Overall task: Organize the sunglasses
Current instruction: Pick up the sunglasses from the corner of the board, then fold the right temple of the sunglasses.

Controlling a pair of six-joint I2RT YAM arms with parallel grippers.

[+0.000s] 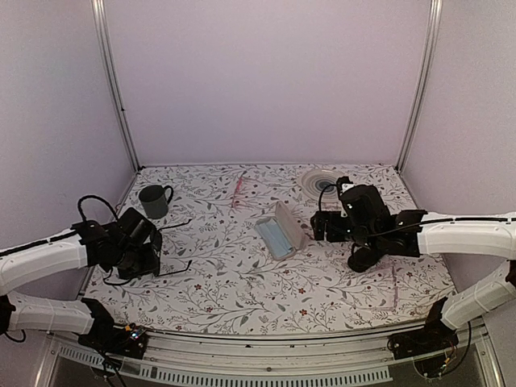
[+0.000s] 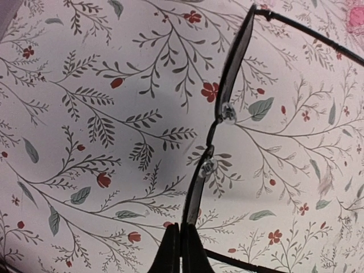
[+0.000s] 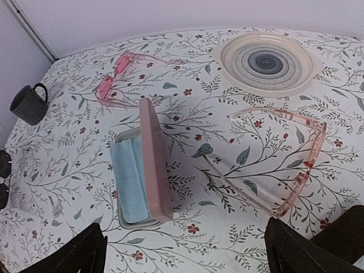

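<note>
The sunglasses (image 2: 228, 85) have a thin black wire frame and show edge-on in the left wrist view, with both nose pads and slim temple arms visible. My left gripper (image 2: 183, 242) is shut on the frame's rim and holds the pair over the floral cloth. In the top view the left gripper (image 1: 149, 246) is at the left, with the temple arms (image 1: 173, 226) sticking out to the right. My right gripper (image 3: 187, 256) is open and empty, with the open case ahead of it; it also shows in the top view (image 1: 332, 234).
An open pink case (image 3: 151, 159) with a blue cloth (image 3: 128, 176) lies mid-table (image 1: 280, 230). Pale pink clear glasses (image 3: 296, 176) lie by the right gripper. Pink-tinted glasses (image 3: 111, 85), a swirl plate (image 3: 266, 60) and a dark mug (image 1: 155, 200) sit toward the back.
</note>
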